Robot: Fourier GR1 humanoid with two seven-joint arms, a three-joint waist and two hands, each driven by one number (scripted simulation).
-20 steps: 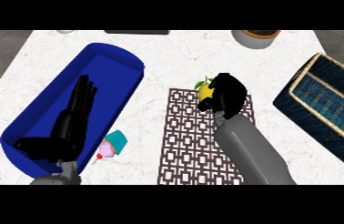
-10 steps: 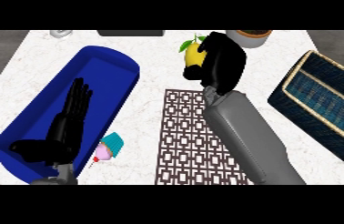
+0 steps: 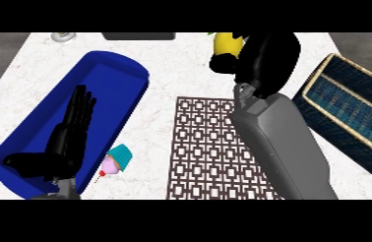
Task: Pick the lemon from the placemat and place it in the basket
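Right hand [image 3: 265,56] clenched round the lemon [image 3: 227,43], which shows at its left side. Pick-up judged complete: the lemon is off the patterned placemat [image 3: 210,147], which lies nearer the robot than the hand. Remaining: carry to the basket [image 3: 338,103], just right of the hand, and release. Left hand [image 3: 65,137] rests open over a blue tub [image 3: 116,78], far left. White marbled tabletop [image 3: 174,59].
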